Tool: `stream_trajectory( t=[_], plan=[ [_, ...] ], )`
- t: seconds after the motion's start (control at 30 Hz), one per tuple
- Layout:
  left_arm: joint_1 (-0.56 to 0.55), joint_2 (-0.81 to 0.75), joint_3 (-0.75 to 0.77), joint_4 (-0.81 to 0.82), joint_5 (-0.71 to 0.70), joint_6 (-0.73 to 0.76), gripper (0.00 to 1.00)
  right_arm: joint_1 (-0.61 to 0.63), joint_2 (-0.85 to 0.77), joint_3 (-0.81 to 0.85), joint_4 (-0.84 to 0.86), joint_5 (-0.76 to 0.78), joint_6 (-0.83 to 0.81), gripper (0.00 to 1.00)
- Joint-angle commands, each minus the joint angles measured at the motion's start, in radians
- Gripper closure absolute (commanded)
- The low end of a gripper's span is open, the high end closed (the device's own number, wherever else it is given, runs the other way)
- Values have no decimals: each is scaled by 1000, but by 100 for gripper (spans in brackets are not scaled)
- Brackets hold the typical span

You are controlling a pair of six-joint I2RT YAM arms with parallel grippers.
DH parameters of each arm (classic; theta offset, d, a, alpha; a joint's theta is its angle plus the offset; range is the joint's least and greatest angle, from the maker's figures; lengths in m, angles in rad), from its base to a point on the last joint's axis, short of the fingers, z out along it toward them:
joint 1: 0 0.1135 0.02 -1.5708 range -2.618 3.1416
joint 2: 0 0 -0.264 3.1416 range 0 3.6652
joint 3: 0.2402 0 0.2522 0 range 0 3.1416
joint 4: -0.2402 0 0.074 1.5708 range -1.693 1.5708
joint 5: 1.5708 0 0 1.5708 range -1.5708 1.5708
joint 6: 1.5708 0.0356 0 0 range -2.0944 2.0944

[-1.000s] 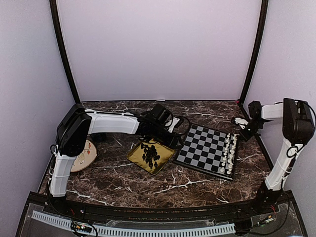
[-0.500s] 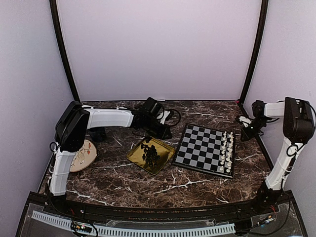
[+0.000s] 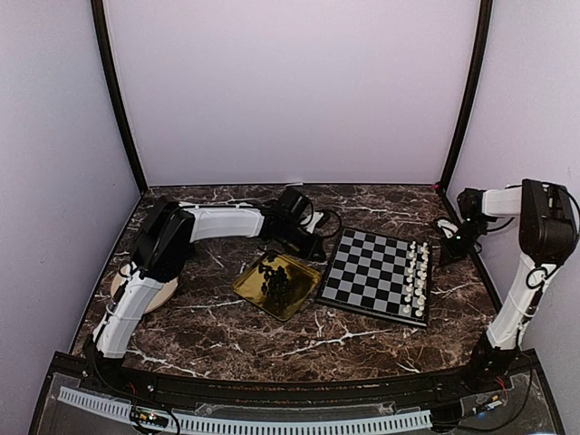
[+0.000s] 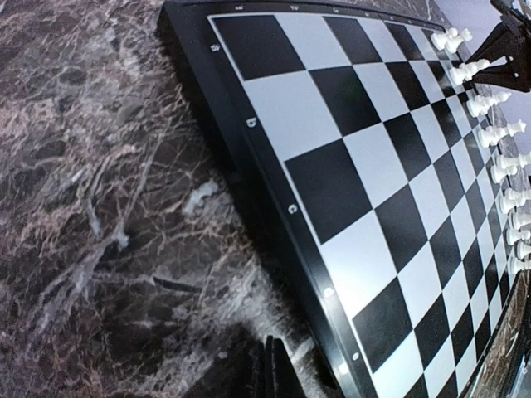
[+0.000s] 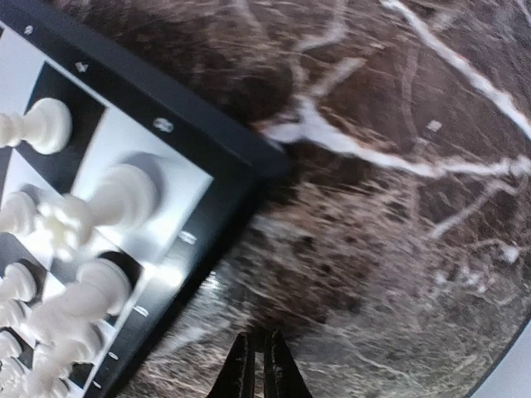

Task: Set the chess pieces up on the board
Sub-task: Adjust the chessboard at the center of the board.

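Observation:
The board (image 3: 362, 272) lies right of centre on the marble table. White chess pieces (image 3: 418, 276) stand in two rows along its right side, and black chess pieces (image 3: 276, 283) lie heaped in a gold tray. My left gripper (image 3: 313, 246) hangs just off the board's left edge, its jaws shut with nothing between them; the left wrist view shows its tips (image 4: 270, 373) beside the board's dark rim (image 4: 274, 207). My right gripper (image 3: 446, 254) is low over the table past the board's far right corner (image 5: 257, 157), shut and empty, near the white pieces (image 5: 75, 215).
The gold tray (image 3: 246, 288) sits left of the board, close to its near left corner. A round floral plate (image 3: 161, 294) lies at the far left, mostly hidden under my left arm. Dark frame posts (image 3: 116, 91) stand at the back corners, with purple walls around.
My left gripper moved down and closed at the board's left edge; its elbow swung rightward. My right gripper stayed almost in place, briefly parting and shutting.

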Motion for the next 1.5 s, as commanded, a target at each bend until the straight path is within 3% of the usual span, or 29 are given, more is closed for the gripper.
stream_trajectory(
  t=[0.0,0.33,0.77,1.03,1.27,1.47],
  plan=[
    [-15,9,39,-63,36,28,100,47,39,-9,12,-10,48,93],
    [-87,9,24,-81,57,48,100,66,137,44,23,-71,78,93],
    [-108,-123,-149,-23,11,33,100,102,171,58,36,-123,93,94],
    [-98,-161,-166,-35,-111,24,100,92,130,49,37,-90,112,94],
    [-70,-218,-118,-43,-107,44,100,-31,44,159,-27,-70,106,93],
    [-68,-339,-125,-59,-119,99,100,-58,-122,271,-62,-137,102,82]
  ],
)
